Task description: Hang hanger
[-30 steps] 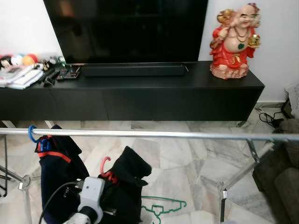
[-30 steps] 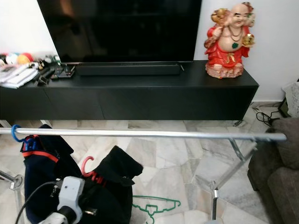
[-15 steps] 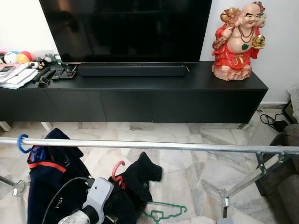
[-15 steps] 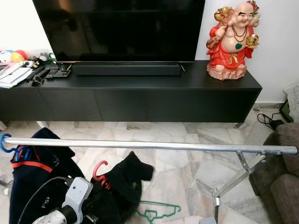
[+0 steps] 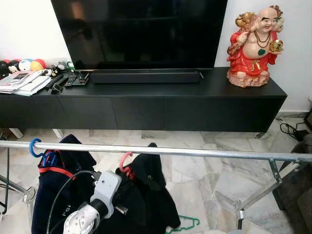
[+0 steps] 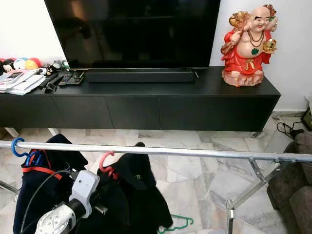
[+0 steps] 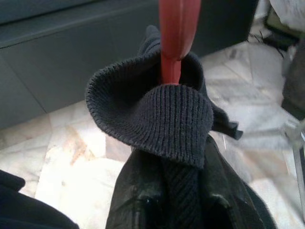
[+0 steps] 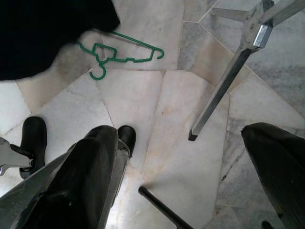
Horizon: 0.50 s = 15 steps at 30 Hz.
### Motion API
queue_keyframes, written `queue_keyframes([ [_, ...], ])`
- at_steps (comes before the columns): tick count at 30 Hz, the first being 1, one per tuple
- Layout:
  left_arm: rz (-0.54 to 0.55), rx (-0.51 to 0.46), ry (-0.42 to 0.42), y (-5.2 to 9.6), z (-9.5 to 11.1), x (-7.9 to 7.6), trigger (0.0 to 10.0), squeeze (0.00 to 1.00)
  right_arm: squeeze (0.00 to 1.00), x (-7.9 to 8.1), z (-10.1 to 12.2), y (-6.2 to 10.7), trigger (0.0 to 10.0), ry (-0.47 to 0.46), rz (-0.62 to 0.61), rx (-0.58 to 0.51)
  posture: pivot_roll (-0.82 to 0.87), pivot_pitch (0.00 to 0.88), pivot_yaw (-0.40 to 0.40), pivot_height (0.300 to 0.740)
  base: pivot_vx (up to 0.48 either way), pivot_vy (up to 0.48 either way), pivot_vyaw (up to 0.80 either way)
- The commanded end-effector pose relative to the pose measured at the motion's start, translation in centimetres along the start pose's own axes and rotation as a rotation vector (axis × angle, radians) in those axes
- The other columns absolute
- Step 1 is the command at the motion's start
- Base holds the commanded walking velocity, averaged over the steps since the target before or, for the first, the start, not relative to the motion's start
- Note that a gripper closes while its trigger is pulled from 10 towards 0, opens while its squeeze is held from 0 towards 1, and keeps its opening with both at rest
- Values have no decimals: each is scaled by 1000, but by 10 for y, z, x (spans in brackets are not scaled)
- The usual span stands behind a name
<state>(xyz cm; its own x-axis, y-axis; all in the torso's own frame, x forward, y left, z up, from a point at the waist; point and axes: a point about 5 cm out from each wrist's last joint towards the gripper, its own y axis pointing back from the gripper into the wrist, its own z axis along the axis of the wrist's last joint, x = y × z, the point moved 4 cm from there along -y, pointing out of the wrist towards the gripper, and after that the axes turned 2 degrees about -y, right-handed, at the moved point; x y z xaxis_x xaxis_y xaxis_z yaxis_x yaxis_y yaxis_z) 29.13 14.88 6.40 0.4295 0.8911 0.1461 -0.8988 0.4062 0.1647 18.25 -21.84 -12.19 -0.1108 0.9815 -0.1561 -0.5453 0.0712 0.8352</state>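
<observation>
1. left eye view: a black tv [image 5: 141, 29] fills the twelve o'clock area, above a long black cabinet [image 5: 146, 100] that runs from nine to three o'clock.
2. a silver rail [image 5: 195, 153] of the clothes rack crosses the frame from nine to three o'clock, in front of the cabinet, with the rack's legs standing on the marble floor [image 5: 204, 180].
3. a dark navy garment [image 5: 58, 190] hangs at eight o'clock from a blue hanger [image 5: 34, 147] whose hook sits over the rail.
4. a black garment [image 5: 151, 195] hangs at six o'clock on a red hanger [image 5: 124, 165]; the red hook is just below the rail and i cannot tell whether it touches it.
5. the left gripper [image 7: 176, 205] is at seven o'clock, closed on the black garment just under the ribbed collar, with the red hanger's neck rising out of the collar in the left wrist view.
6. a red-robed figurine [image 5: 256, 46] stands on the cabinet at two o'clock.
7. the right gripper [image 8: 190, 171] hangs low over the floor, fingers spread wide and holding nothing.
8. a green hanger [image 8: 121, 55] lies flat on the floor at five o'clock, partly behind the black garment.
</observation>
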Motion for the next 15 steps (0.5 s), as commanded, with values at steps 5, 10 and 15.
queue_keyframes([
  [5,43,-37,-6,-4,10,10,10000,0,0,1,-5,1,10000,8,5,14,8,0,34,740,0,0,0],
  [10,79,-63,48,-11,18,14,10000,0,0,2,-6,1,10000,8,6,13,4,0,33,740,0,0,0],
  [15,93,-63,46,-13,19,17,10000,0,0,2,-6,1,10000,9,7,14,2,0,37,740,0,0,0],
])
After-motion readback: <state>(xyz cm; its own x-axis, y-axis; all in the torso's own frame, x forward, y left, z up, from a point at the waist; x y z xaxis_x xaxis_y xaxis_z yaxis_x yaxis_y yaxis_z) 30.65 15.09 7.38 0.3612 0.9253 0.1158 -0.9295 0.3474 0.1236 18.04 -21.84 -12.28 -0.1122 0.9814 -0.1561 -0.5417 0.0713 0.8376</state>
